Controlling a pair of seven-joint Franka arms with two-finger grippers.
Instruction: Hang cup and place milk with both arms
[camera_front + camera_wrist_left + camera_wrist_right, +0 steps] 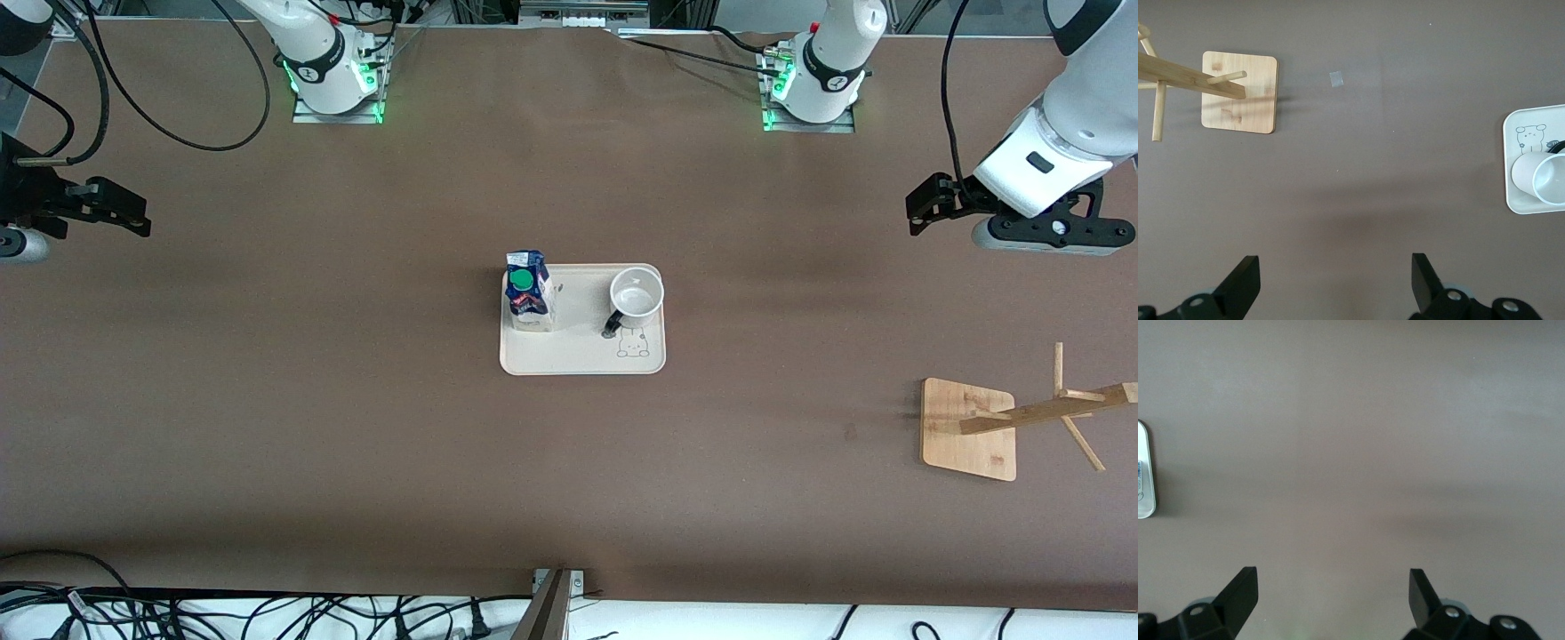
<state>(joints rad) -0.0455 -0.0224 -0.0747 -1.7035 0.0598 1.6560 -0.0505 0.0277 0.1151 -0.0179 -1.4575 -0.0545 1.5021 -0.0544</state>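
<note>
Cup point(637, 295): stood on tray point(582, 360) beside milk point(529, 292).
Left gripper point(1335, 280): held open over bare table point(267, 400).
Right gripper point(1331, 597): likewise open, empty.

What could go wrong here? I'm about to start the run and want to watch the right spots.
The white mug and blue milk carton share one small cream tray, so both arms reaching in might crowd each other. The mug's thin black handle could snag. The upright wooden rack may tip during hanging.
</note>
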